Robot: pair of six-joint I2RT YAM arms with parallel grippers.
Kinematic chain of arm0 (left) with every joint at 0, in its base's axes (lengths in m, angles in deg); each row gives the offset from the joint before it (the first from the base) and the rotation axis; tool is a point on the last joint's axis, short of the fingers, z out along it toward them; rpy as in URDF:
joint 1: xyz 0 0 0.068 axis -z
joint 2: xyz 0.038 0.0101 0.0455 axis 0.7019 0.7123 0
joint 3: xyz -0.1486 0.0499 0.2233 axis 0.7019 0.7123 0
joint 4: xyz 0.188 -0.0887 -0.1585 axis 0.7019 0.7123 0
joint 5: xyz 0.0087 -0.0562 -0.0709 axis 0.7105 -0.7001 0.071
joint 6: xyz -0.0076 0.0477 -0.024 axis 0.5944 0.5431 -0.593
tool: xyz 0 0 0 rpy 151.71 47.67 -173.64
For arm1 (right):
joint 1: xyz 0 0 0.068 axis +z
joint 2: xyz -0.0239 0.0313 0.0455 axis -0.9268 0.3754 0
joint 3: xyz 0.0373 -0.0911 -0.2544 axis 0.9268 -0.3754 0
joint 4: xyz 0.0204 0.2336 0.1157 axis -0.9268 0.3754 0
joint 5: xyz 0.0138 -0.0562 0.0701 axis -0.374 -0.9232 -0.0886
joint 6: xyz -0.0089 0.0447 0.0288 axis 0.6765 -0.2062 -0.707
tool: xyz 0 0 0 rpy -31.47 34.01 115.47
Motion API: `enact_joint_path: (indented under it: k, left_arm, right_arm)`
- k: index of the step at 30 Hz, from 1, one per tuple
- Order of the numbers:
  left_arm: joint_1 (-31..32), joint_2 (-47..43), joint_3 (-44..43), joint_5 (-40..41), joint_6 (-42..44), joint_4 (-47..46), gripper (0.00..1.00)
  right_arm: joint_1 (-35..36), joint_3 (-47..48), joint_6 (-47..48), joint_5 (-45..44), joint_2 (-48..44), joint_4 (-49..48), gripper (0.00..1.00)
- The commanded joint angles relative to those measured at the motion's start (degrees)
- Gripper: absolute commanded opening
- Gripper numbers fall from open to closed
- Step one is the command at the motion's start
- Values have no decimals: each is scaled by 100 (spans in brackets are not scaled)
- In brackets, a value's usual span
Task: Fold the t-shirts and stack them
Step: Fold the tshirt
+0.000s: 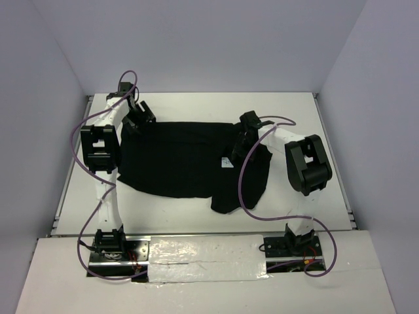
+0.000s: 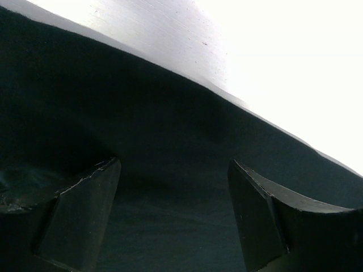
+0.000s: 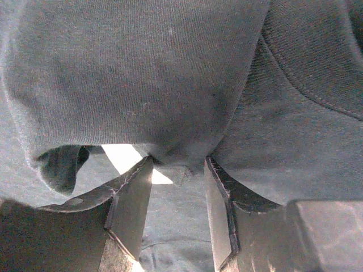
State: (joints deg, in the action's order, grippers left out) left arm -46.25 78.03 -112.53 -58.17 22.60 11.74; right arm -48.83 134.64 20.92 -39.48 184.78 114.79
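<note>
White table [image 1: 196,108] bears spread black t-shirt [image 1: 177,160].

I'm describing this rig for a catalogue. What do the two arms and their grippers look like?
Both the left arm and right arm have white links with chunky black joint housings and black bases. A purple cable loops along each. The left gripper and right gripper are black, with two flat wedge-shaped fingers whose edges look scuffed.
</note>
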Motion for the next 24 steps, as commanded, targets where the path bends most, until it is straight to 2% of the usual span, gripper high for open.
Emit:
enact_joint_path:
  k: [1, 8, 11, 12, 14, 17, 18, 19, 24]
  left_arm:
    - [-9, -149, 104, 148, 110, 337, 90]
    - [-9, -114, 33, 131, 119, 354, 91]
    - [-9, -140, 60, 157, 128, 355, 90]
    - [-9, -158, 86, 157, 136, 346, 91]
    - [-17, -140, 112, 148, 136, 337, 91]
    - [-17, -140, 156, 157, 136, 328, 90]
    - [-17, -158, 156, 166, 136, 328, 90]
    - [-26, -149, 148, 174, 136, 328, 90]
    - [-26, -131, 78, 183, 154, 354, 90]
  right_arm:
    - [5, -221, -109, -179, -268, -47, 50]
    - [14, -318, -153, -82, -154, -205, 46]
    - [31, -327, -180, -73, -136, -223, 37]
    - [31, -327, -197, -99, -136, -232, 29]
    - [48, -283, -206, -99, -119, -241, 24]
    - [48, -195, -206, -187, -136, -170, 11]
    - [49, -178, -215, -222, -206, -153, 2]
    - [49, -169, -215, -344, -241, -118, 0]
    - [49, -19, -57, -521, -470, 154, 5]
